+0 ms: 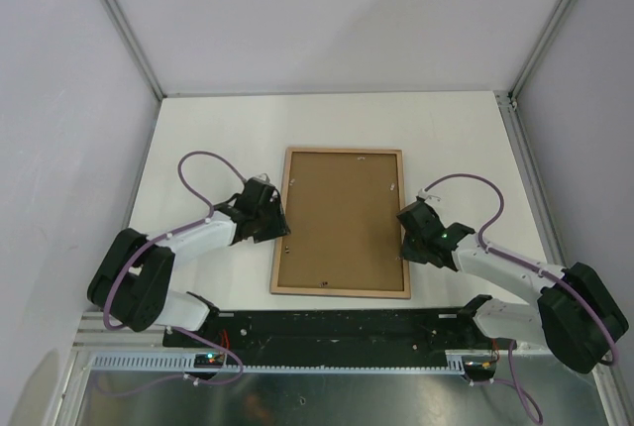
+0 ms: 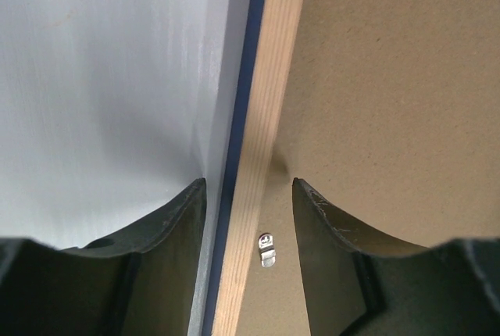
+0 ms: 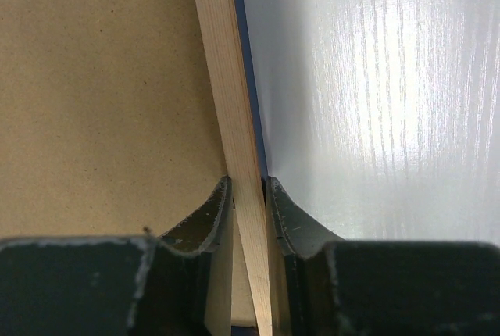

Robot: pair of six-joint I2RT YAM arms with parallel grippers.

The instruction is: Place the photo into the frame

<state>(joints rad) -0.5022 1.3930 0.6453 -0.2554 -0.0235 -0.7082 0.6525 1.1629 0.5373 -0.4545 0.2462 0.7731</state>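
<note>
Surface: white surface (image 1: 218,129), walled by pale grey panels.
Count: one frame (image 1: 342,292); one brown backing board (image 1: 342,223) set inside it; two pincers; several small metal clips around the inner edge of the frame.
Frame position: flat at mid-surface between the two arms, light wooden back up.
Long axis: near to far, with the short ends toward the arm bases and the back wall.
Left pincer (image 1: 282,228): spread, fingers straddling the left rail with a gap on each side.
Right pincer (image 1: 404,240): pinching the right rail.
Hidden: the frame's front is face down, and navy shows only along the outer edge. Each wrist view shows only one rail.
</note>
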